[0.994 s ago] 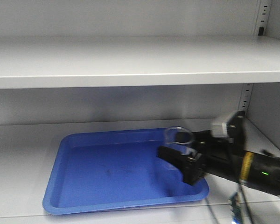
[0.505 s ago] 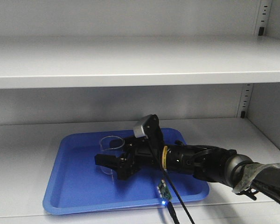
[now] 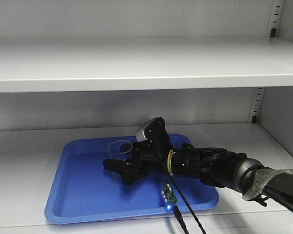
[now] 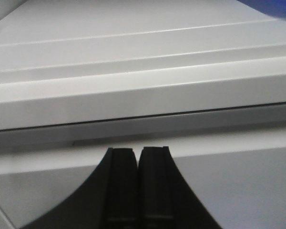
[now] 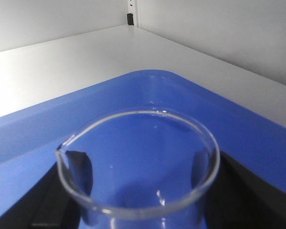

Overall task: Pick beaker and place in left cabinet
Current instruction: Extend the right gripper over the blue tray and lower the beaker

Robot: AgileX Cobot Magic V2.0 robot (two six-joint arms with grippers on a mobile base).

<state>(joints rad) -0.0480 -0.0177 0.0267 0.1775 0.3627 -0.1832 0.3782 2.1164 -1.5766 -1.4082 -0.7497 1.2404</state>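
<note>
Glass beaker has shifted slightly rightward.

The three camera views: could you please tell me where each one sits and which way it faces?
Front view: outside, facing the cabinet; right arm reaches over the blue tray.
Left wrist view: behind the left gripper, jaws shut, facing grey shelf edges.
Right wrist view: behind the right gripper, looking down into the beaker.
Shared: front and right wrist views both show beaker and tray.
</note>
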